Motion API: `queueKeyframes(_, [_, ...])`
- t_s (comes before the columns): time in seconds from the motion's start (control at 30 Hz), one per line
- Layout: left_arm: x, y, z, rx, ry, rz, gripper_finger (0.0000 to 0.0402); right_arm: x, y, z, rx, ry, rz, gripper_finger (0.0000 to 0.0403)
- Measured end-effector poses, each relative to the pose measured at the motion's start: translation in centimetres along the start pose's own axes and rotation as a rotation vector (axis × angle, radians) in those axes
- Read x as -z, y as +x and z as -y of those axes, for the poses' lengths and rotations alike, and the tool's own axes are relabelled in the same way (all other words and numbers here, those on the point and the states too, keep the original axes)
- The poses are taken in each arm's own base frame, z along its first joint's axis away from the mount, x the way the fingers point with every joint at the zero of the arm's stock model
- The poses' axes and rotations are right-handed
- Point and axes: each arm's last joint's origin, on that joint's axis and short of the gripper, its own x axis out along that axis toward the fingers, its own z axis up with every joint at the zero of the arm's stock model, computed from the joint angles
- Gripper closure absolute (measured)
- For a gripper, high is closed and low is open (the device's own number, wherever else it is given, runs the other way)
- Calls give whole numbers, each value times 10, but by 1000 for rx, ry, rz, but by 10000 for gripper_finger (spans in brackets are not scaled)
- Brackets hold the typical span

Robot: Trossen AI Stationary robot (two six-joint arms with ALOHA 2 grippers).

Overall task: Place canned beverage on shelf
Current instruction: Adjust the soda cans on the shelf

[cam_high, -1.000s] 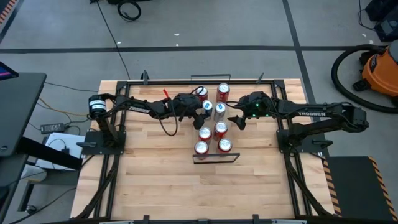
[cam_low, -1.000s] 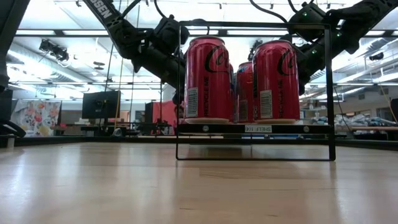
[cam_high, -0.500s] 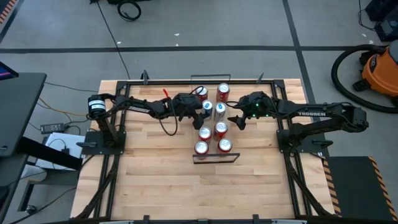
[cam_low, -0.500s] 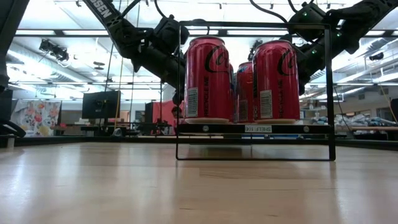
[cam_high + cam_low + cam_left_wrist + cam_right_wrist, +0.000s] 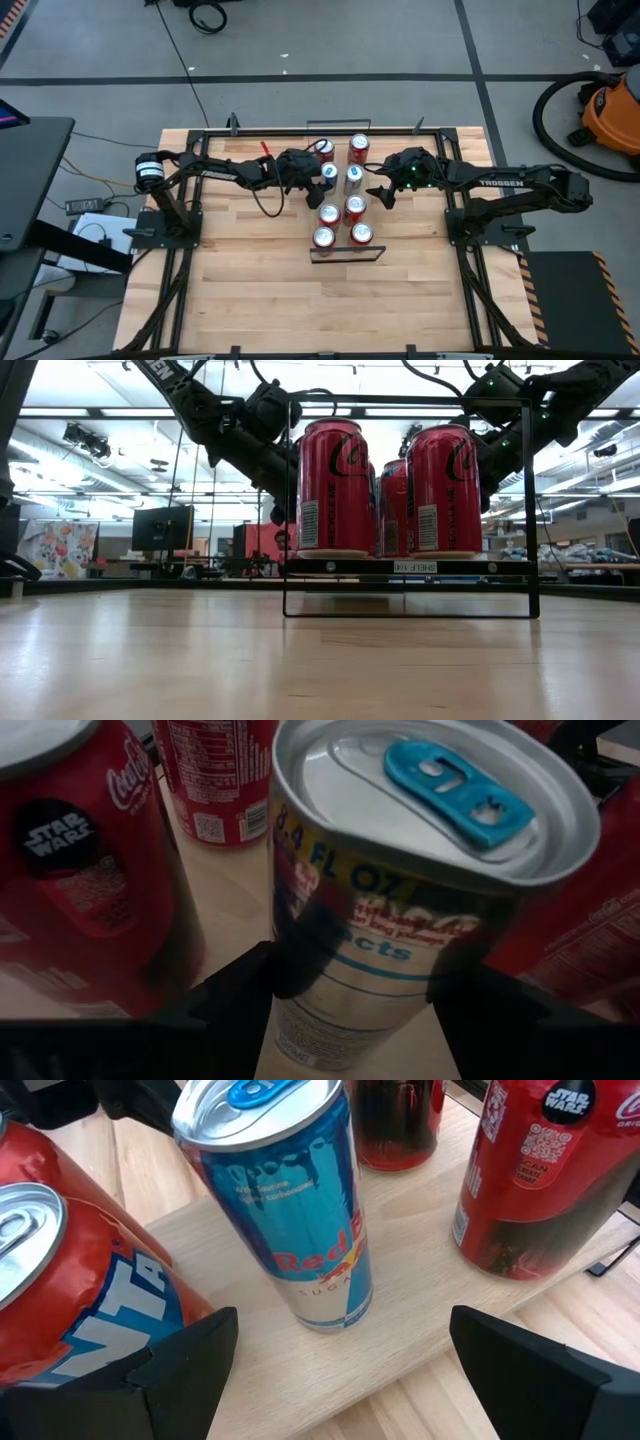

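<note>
The shelf [image 5: 250,1380] is a narrow light-wood board with a black wire rail [image 5: 345,255] at its near end. Several cans stand on it. My left gripper [image 5: 324,176] is shut on a slim silver can with a blue tab [image 5: 400,870], which shows at the shelf's far left [image 5: 330,171]. A second slim can, blue and silver [image 5: 300,1210], stands upright on the board just right of it. My right gripper [image 5: 377,192] is open; its fingers stand wide apart, short of that second can, touching nothing. My left gripper pinches the silver can's side wall [image 5: 290,960], about half-way down, between its two fingers [image 5: 235,1005]. The fingers come from the table's left, slanting down. The can stands about upright in the hold. Whether its bottom rests on anything is hidden by the can and the fingers.
Red cans crowd the held can on the far and near sides [image 5: 70,880] [image 5: 570,950]. An orange can [image 5: 60,1290] and a red can [image 5: 540,1170] flank the blue-and-silver one. Two red cans [image 5: 332,485] [image 5: 442,488] stand at the shelf's near end. Bare plank tabletop [image 5: 330,310] lies nearer.
My left arm has shifted a little. The silver can's top has gone slightly toward the table's left with the gripper.
</note>
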Motion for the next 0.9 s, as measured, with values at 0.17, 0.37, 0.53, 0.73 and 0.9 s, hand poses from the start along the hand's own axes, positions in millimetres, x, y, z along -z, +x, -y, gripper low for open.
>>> queueKeyframes(0.17, [0, -1, 0, -1, 15, -9, 151, 0, 0, 0, 0, -2, 0, 27])
queueKeyframes(0.37, [1, -1, 0, -2, 19, -17, 136, 0, 0, 0, 0, -2, 0, 27])
queueKeyframes(0.53, [12, 1, -1, -11, 40, -92, 94, 0, 0, 0, -9, -2, -1, 27])
queueKeyframes(0.73, [14, 0, -1, -15, 22, -130, 58, -3, 0, -2, -59, -43, 23, 27])
queueKeyframes(0.9, [13, -6, -1, -17, -6, -152, 55, -9, 0, -3, -71, -104, 92, 29])
